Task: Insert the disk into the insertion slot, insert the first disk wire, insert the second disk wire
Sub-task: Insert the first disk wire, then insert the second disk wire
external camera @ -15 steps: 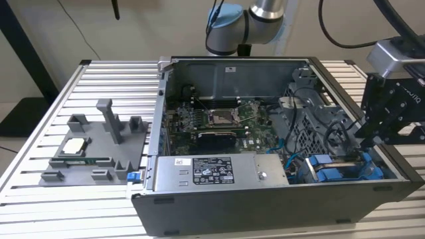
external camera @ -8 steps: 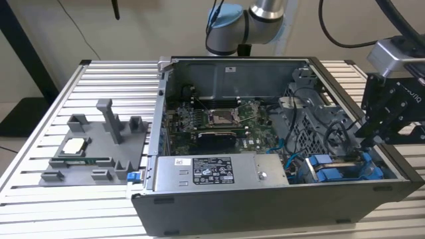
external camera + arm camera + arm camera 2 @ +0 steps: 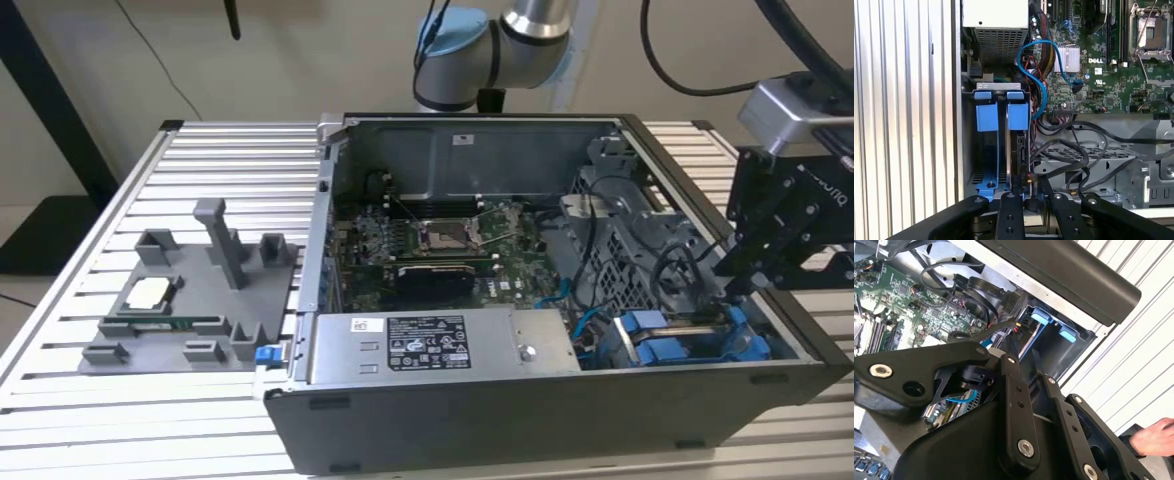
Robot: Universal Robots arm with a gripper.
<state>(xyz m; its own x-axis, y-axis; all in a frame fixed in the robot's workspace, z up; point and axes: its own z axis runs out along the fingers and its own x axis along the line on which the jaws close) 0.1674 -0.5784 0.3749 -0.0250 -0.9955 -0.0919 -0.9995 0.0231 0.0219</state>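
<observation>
The disk [image 3: 1020,150] stands on edge in the insertion slot [image 3: 988,167], under one of two blue clips [image 3: 1018,116]; in the exterior view the slot [image 3: 674,345] is at the case's near right corner. My black gripper [image 3: 731,292] reaches down into that corner. In both wrist views its fingers [image 3: 1009,210] stand close together at the disk's end. They are part open near a dark wire connector [image 3: 1029,177] with red and yellow leads. My gripper [image 3: 1030,194] is right beside the disk; my gripper [image 3: 1023,356] points at the blue clips [image 3: 1040,317].
The grey power-supply box [image 3: 427,345] lies along the case's front, the motherboard [image 3: 441,240] behind it. Black cables [image 3: 1079,150] and a blue cable [image 3: 1044,75] cross beside the bay. A grey fixture [image 3: 187,300] sits at the exterior view's left. A hand [image 3: 1154,437] is nearby.
</observation>
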